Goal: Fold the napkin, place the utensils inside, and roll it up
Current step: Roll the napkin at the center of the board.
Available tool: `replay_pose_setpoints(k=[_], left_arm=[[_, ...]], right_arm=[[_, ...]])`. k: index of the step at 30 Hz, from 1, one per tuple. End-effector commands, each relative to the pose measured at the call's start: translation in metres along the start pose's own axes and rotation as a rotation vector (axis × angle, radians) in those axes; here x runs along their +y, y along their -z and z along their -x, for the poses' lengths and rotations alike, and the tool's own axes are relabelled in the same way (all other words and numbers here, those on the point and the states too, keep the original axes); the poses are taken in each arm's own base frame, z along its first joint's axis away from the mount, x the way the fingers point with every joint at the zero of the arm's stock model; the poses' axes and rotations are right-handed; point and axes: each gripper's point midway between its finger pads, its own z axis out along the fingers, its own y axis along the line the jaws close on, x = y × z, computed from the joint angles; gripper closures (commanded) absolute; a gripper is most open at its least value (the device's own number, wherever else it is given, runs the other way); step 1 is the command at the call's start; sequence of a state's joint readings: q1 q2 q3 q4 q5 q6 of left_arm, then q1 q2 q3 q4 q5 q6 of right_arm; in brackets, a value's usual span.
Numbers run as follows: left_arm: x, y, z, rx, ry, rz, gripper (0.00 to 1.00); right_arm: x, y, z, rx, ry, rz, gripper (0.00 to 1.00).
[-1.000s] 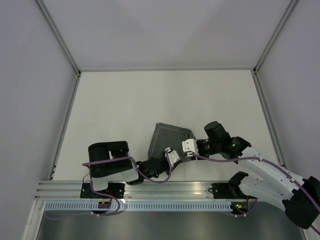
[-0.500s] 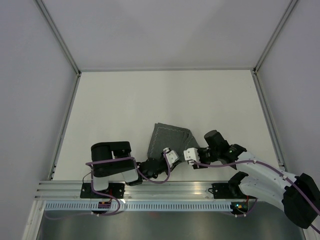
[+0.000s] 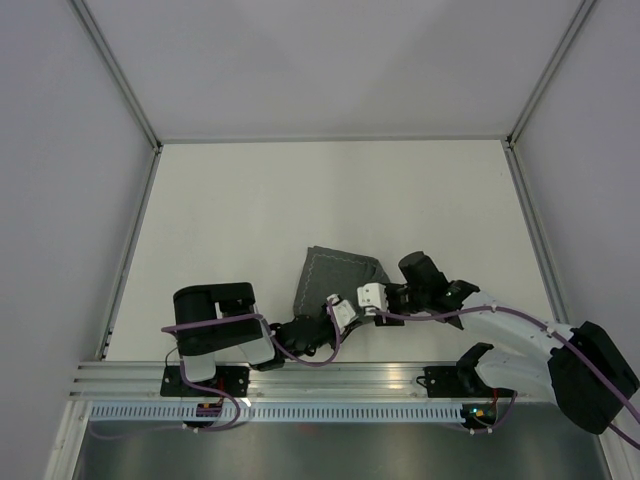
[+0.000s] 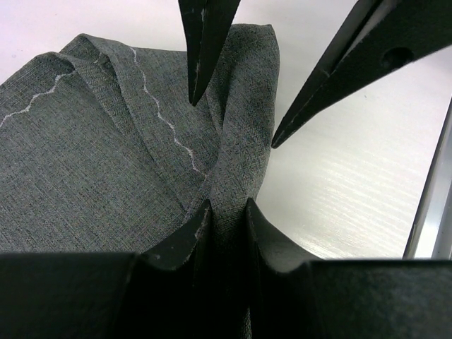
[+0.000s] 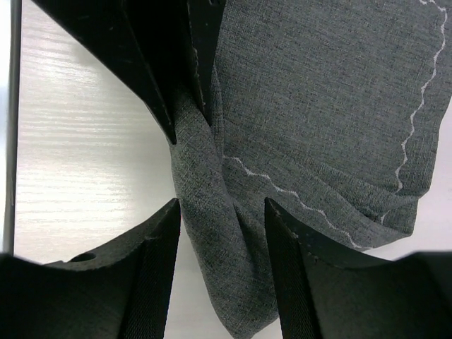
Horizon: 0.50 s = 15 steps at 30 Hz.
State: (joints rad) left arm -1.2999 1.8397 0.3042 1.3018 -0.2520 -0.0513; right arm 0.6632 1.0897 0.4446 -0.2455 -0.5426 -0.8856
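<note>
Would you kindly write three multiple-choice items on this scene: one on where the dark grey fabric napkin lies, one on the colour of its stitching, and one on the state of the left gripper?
1. Where on the white table does the dark grey fabric napkin lie?
A. in the far left corner
B. close to the near edge
C. against the far wall

2. What colour is the napkin's wavy stitched line?
A. red
B. yellow
C. whitish

3. What is the black two-finger left gripper doing?
A. pinching a raised fold of the napkin
B. hanging open over bare table
C. holding a fork

Answers:
1. B: the top view shows the napkin just beyond the arms.
2. C: both wrist views show pale thread on the grey cloth.
3. A: the left wrist view shows its fingers closed on the cloth ridge.
</note>
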Motion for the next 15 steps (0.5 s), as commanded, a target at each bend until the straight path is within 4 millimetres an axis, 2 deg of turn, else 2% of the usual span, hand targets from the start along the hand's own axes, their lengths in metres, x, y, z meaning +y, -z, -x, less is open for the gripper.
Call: replay_pose_setpoints(k=[1,7,15], left_arm=[[0.003,0.006,-0.015,0.061,-0.019,0.0,0.98],[0.006,0.008,-0.014,0.053,-0.009,0.014,0.98],[0.007,0.01,-0.01,0.039,-0.007,0.019,0.98]], right_arm=[[-0.013,-0.003,0.019,-0.04,0.061,-0.016,0.43],[0.003,-0.004,0.02,-0.02,0.097,0.034,0.42],[0.016,-0.019,0.002,0.071,0.156,0.081,0.42]])
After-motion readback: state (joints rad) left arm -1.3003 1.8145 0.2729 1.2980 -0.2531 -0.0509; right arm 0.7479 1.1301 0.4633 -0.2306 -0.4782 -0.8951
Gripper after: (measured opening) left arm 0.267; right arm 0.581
